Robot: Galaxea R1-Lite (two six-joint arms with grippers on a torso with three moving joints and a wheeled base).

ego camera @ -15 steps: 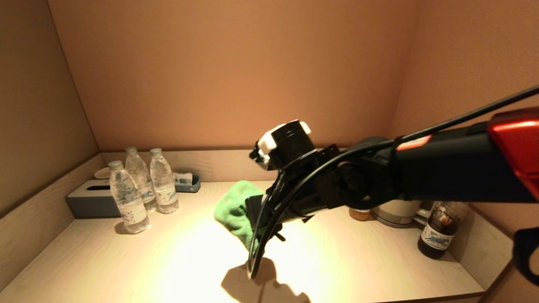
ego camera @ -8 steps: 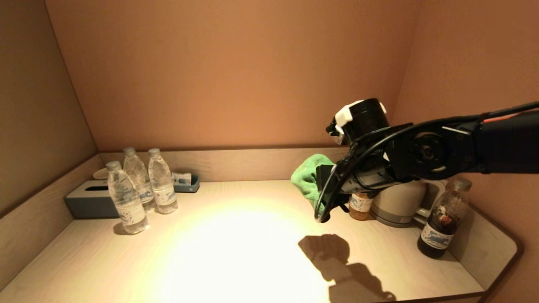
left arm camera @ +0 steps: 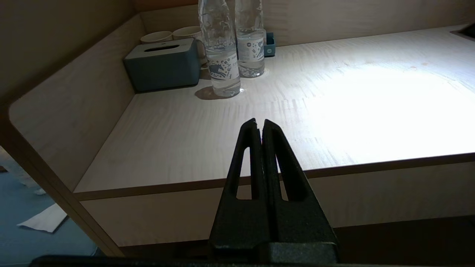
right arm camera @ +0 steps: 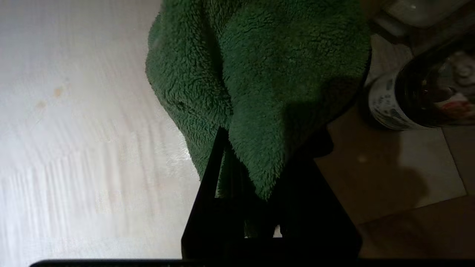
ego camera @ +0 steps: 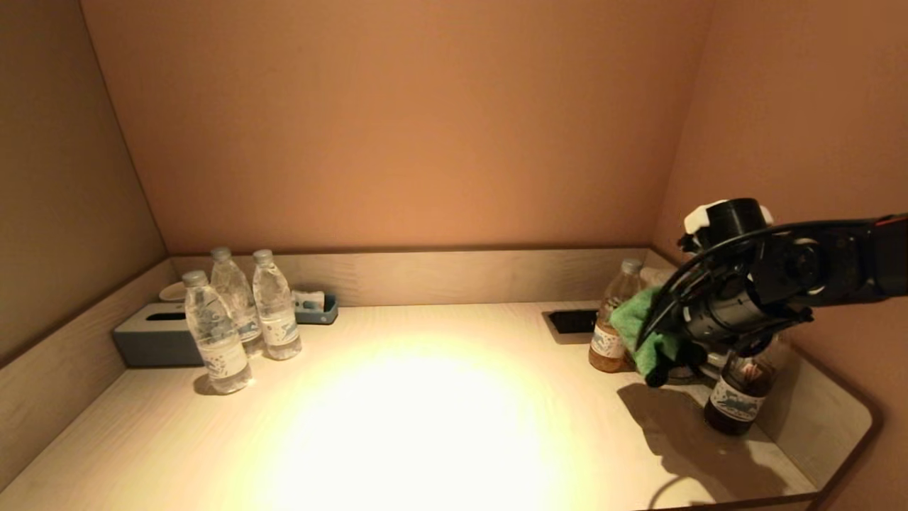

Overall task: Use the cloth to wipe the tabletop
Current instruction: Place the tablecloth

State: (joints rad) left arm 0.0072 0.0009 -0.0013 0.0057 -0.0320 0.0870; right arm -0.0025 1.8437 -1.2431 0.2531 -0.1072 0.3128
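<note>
A fluffy green cloth (ego camera: 642, 333) hangs from my right gripper (ego camera: 663, 362), which is shut on it above the right end of the pale wooden tabletop (ego camera: 425, 411), next to the bottles there. In the right wrist view the cloth (right arm camera: 259, 74) drapes over the black fingers (right arm camera: 211, 163) and hides their tips. My left gripper (left arm camera: 259, 124) is shut and empty, parked in front of the tabletop's front edge (left arm camera: 334, 168) on the left; it is out of the head view.
Three water bottles (ego camera: 241, 312), a grey tissue box (ego camera: 152, 333) and a small blue tray (ego camera: 316, 309) stand at the back left. At the right are an amber bottle (ego camera: 610, 333), a dark bottle (ego camera: 741, 390), a kettle partly hidden and a black socket recess (ego camera: 571, 321). Walls enclose three sides.
My right arm has swung from the table's middle to its right end, carrying the green cloth with it and dropping lower beside the bottles.
</note>
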